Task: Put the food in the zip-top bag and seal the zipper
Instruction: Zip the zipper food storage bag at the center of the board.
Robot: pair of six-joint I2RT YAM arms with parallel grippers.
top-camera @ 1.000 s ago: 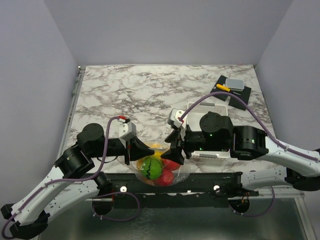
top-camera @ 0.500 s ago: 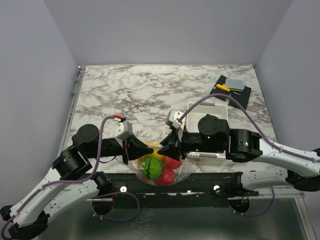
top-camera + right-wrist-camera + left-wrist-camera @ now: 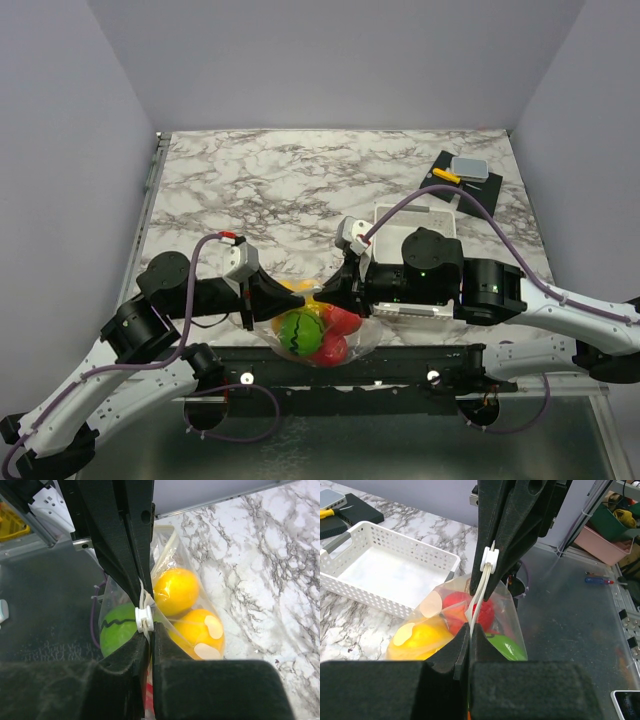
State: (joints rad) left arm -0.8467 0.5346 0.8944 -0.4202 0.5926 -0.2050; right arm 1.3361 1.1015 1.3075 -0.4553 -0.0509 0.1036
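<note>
The zip-top bag hangs at the near edge of the worktop, likely limp and slippery, weighted by the food. Hold only the stiffer zipper: left gripper and right gripper both clamp it.

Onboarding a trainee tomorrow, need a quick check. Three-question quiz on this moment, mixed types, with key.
1. True or false: the white basket holds food.
2. The right jaws are shut on: A) the zipper of the zip-top bag; B) the basket rim; C) a loose fruit on the table.
3. What colour is the striped fruit inside the bag?

Key: 1 false; 2 A; 3 green.
</note>
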